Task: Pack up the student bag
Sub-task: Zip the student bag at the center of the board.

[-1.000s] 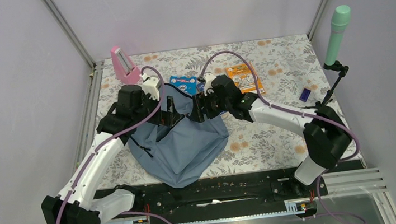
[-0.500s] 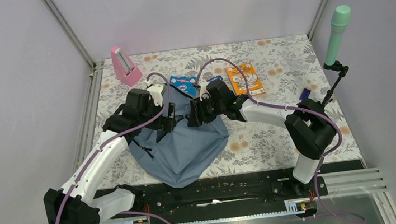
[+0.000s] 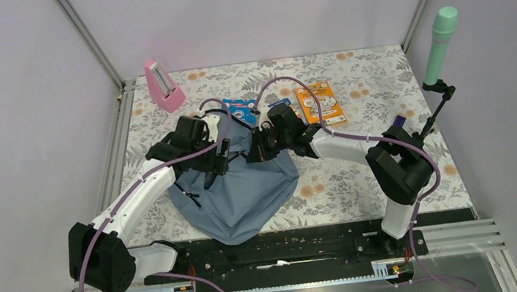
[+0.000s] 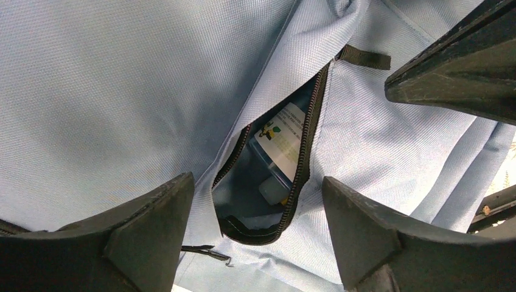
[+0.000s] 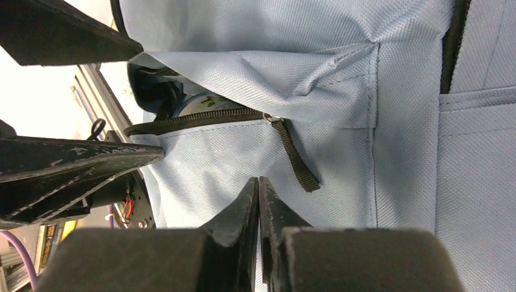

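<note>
The student bag (image 3: 243,195) lies mid-table toward six o'clock — left gripper (image 4: 257,185) spread wide over its unzipped opening (image 4: 243,182) at eleven o'clock, right gripper (image 5: 259,185) pinched together at one o'clock.

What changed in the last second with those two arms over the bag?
The right arm folded in leftward and its jaws closed right beside the zip pull of the bag; whether they pinch fabric is unclear. The left arm slid slightly toward the near edge, jaws open over the zip opening. The bag, pink metronome and orange packet stayed put.
</note>
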### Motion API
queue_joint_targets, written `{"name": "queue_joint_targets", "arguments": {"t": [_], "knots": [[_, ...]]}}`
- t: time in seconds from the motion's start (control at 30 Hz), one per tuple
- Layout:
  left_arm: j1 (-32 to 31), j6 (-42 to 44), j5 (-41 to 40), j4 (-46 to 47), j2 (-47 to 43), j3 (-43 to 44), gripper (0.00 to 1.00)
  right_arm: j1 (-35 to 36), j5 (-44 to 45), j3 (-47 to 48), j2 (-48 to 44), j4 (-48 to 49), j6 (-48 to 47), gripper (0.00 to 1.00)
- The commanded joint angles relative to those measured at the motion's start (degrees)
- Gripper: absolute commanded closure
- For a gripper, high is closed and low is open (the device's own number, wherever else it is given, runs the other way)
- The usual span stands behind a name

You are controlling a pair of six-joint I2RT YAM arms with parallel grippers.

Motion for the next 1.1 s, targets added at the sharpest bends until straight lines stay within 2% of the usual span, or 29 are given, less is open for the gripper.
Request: {"name": "queue_joint_targets", "arguments": {"t": [0.0, 0.03, 0.33, 0.5, 0.57, 0.6, 0.73, 0.9, 1.07], "knots": [[-0.1, 0.4, -2.7, -0.2, 0.9, 1.0, 0.25, -0.2, -1.6, 2.4, -0.5, 2.6, 1.1, 0.98], [-0.1, 0.4, -2.8, -0.2, 1.1, 1.1, 0.31, -0.1, -1.6, 2.2, -0.8, 2.8, 1.3, 1.0], [-0.1, 0.3, -0.1, -0.2, 2.6, 1.1, 0.58, -0.2, -1.3, 0.1, -3.1, 5.4, 2.6, 1.0], [-0.1, 0.4, 2.3, -0.2, 2.9, 1.3, 0.74, -0.1, 2.9, -1.4, -5.2, 4.4, -0.2, 0.99], [-0.1, 0.4, 2.9, -0.2, 3.3, 1.3, 0.8, -0.2, 4.6, -0.6, -4.9, 1.9, -2.6, 0.77], [-0.1, 0.4, 3.1, -0.2, 3.4, 1.3, 0.83, -0.1, 5.3, -0.1, -4.4, 0.8, -3.7, 0.7], [-0.1, 0.5, 3.3, -0.2, 3.5, 1.3, 0.91, -0.1, 7.2, 1.9, -2.1, -1.2, -7.8, 0.5], [-0.1, 0.6, 3.6, -0.2, 3.7, 1.3, 0.98, 0.0, 8.3, 4.0, 0.7, -1.2, -10.6, 0.43], [-0.1, 0.7, 3.5, -0.2, 3.8, 1.4, 1.0, 1.0, 8.9, 7.3, 3.9, -2.5, -12.6, 0.39]]}}
